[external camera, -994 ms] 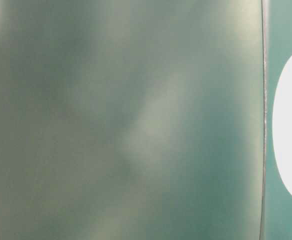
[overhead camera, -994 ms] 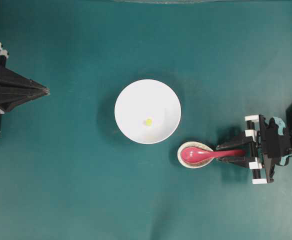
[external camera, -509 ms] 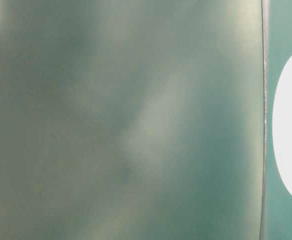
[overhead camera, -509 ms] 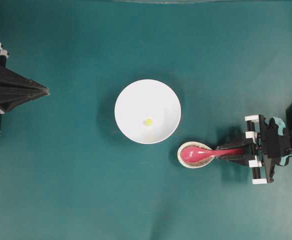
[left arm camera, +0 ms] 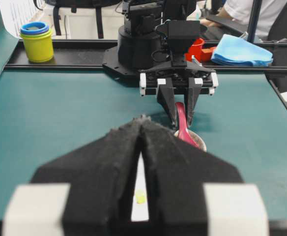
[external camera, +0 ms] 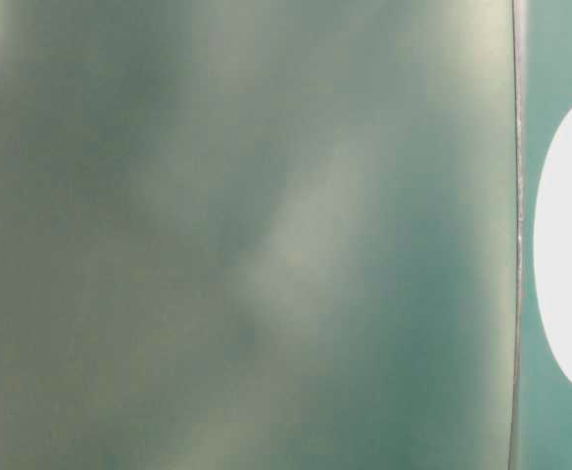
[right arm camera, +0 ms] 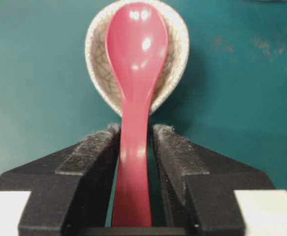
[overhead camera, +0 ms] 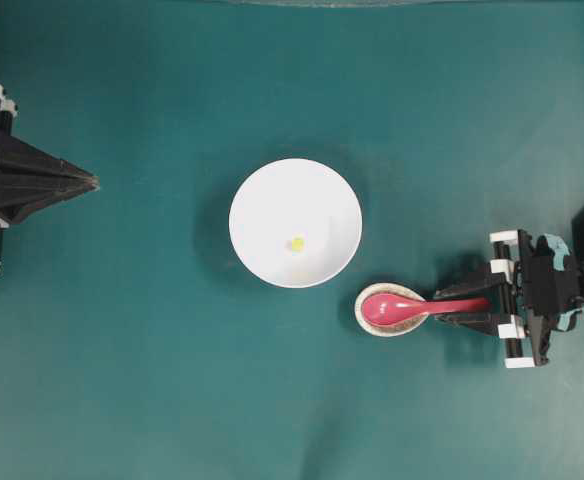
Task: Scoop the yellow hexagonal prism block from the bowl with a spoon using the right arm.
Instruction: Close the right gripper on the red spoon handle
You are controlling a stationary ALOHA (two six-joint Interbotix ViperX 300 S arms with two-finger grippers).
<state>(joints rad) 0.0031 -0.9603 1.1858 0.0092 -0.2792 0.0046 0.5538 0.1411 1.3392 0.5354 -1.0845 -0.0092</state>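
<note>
The white bowl [overhead camera: 295,190] stands mid-table with the tiny yellow block [overhead camera: 297,243] inside it. The red-pink spoon [overhead camera: 412,307] lies with its scoop in a small speckled spoon rest [overhead camera: 372,322] to the bowl's lower right. My right gripper [overhead camera: 450,306] has a finger on each side of the spoon handle. In the right wrist view [right arm camera: 135,129] the left pad touches the handle and a thin gap shows at the right pad. The spoon [right arm camera: 136,49] still rests in the dish [right arm camera: 175,59]. My left gripper [overhead camera: 90,182] is shut and empty at the far left.
Beyond the table's far edge, the left wrist view shows a yellow cup with blue rings [left arm camera: 37,42], a blue cloth [left arm camera: 242,50] and a red object [left arm camera: 197,49]. The table-level view is mostly a blur, with the bowl's edge [external camera: 570,245] at its right.
The right gripper's fingers have not shifted about the spoon handle. The spoon, the bowl, the block and the left arm have not moved.
</note>
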